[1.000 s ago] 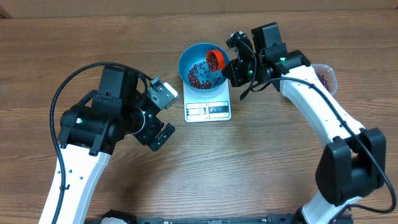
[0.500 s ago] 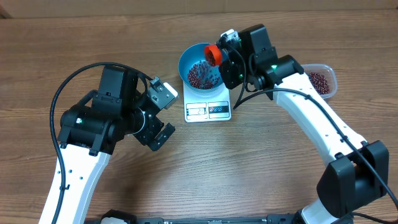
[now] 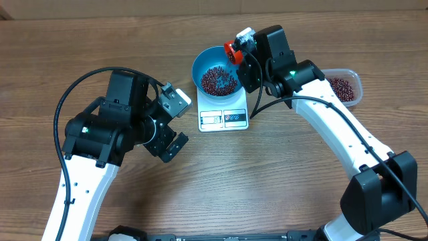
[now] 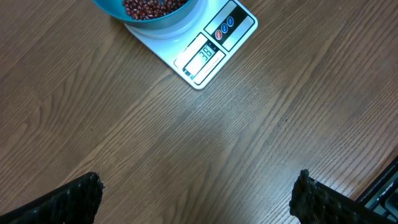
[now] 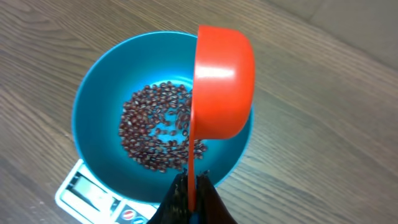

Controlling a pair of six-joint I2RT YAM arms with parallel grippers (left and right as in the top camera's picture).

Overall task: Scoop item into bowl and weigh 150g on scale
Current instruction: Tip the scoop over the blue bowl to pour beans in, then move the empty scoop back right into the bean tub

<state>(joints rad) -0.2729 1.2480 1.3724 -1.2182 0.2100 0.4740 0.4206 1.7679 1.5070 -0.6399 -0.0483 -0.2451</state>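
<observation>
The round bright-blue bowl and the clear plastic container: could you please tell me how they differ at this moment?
The round bright-blue bowl is opaque; the clear plastic container is see-through and rounded-rectangular. The bowl sits on the flat white scale; the container rests directly on the wooden table. Both hold small dark red-brown beans.
</observation>
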